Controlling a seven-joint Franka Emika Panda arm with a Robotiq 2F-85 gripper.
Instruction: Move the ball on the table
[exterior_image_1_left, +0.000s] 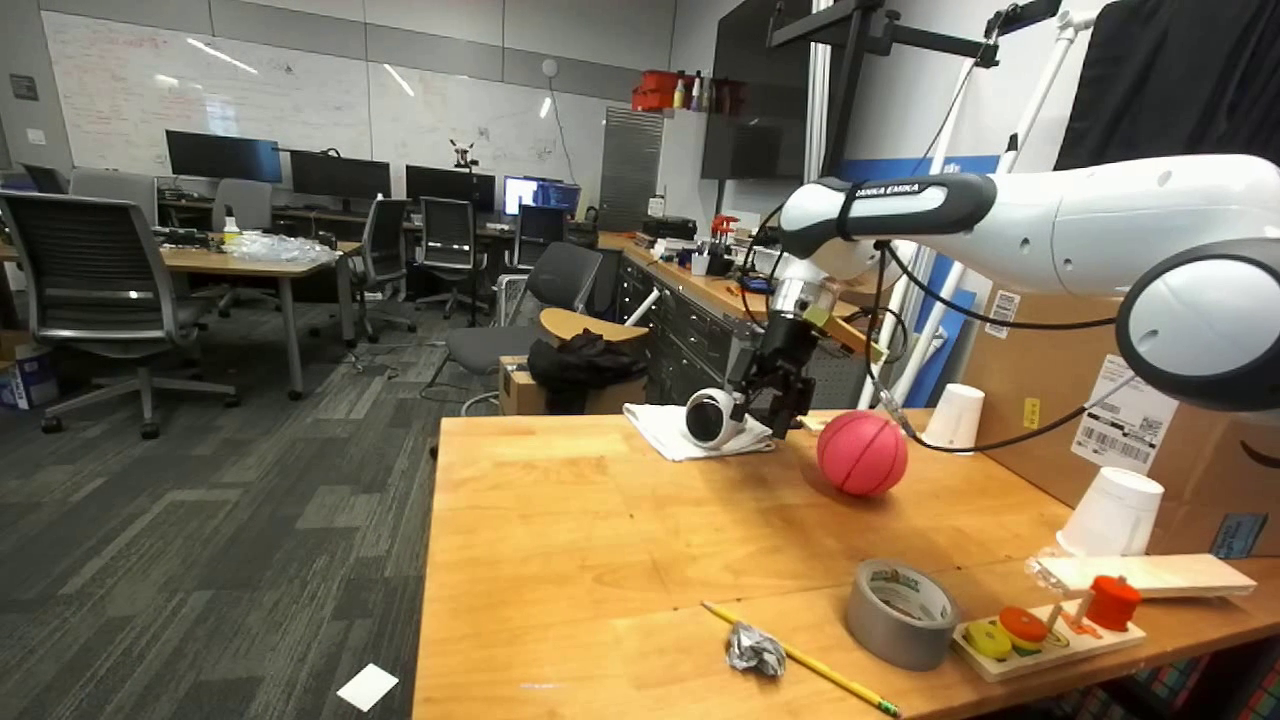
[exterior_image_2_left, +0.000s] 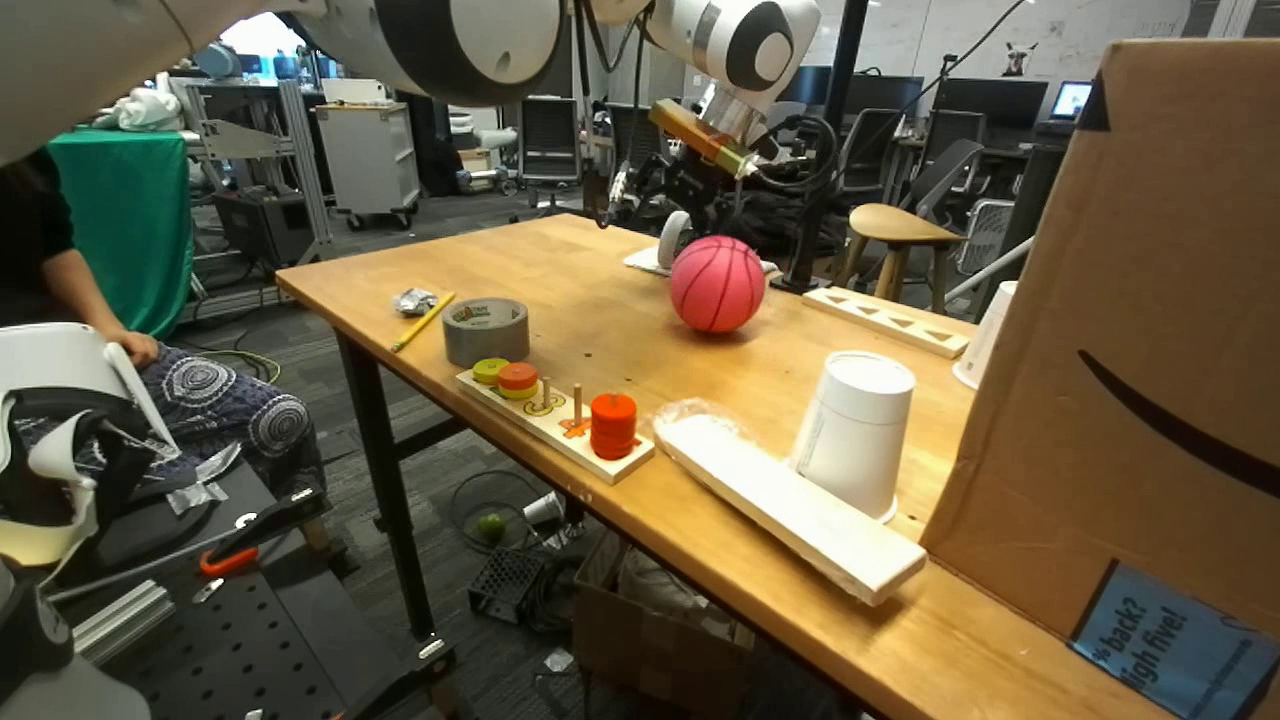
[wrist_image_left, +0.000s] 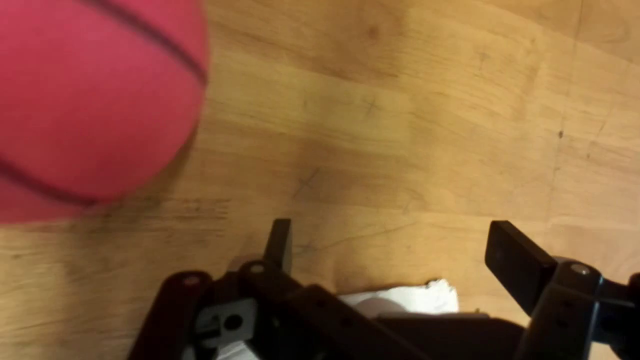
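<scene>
The ball is pink-red with dark seam lines and rests on the wooden table (exterior_image_1_left: 560, 520). It shows in both exterior views (exterior_image_1_left: 862, 453) (exterior_image_2_left: 717, 285). In the wrist view the ball (wrist_image_left: 95, 100) fills the upper left, cut off by the frame edge. My gripper (wrist_image_left: 390, 222) is open, with bare table between its fingertips. It also shows in an exterior view (exterior_image_1_left: 768, 412), low over the table beside the ball and apart from it. In an exterior view the gripper (exterior_image_2_left: 690, 205) is in view behind the ball.
A white round object (exterior_image_1_left: 712, 418) lies on a white cloth (exterior_image_1_left: 680, 448) by the gripper. Duct tape (exterior_image_1_left: 900, 615), a pencil (exterior_image_1_left: 830, 675), foil (exterior_image_1_left: 755, 650), a peg toy (exterior_image_1_left: 1050, 630), white cups (exterior_image_1_left: 1110, 512) and a cardboard box (exterior_image_2_left: 1130, 330) stand around. A black post (exterior_image_2_left: 825, 150) rises behind.
</scene>
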